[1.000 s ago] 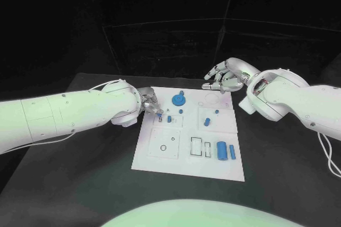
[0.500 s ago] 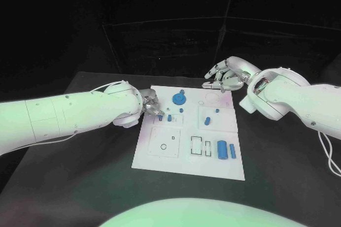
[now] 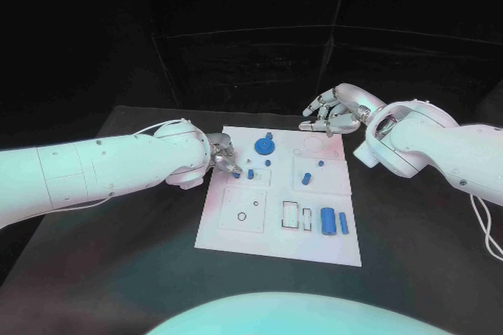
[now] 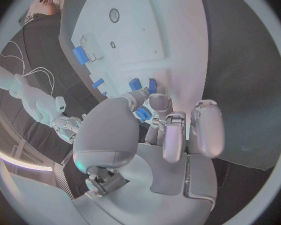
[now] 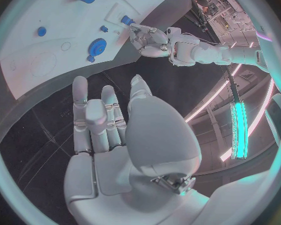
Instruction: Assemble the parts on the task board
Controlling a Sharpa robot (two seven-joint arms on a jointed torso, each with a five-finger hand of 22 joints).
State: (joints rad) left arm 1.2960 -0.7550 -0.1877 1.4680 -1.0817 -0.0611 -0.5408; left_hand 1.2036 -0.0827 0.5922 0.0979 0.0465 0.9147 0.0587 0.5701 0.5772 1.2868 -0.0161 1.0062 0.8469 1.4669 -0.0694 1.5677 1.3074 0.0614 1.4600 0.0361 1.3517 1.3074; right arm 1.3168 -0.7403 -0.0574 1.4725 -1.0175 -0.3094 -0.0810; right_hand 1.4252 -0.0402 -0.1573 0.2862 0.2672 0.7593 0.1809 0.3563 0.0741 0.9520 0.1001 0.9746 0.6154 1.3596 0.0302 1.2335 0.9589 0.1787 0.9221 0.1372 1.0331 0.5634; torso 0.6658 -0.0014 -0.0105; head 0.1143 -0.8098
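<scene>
The left hand [image 3: 222, 155] is hovering over the task board [image 3: 275, 237] at its ten o'clock edge, pinching a small blue part [image 4: 142, 114] between thumb and fingertips. The right hand [image 3: 334, 110] is hanging beyond the board's one o'clock corner above the black counter [image 3: 126, 255], fingers loosely apart, holding nothing.

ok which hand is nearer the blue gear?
Left. The left hand is at the board's left edge, close beside the gear. The right hand hangs past the board's far edge, farther off.
</scene>
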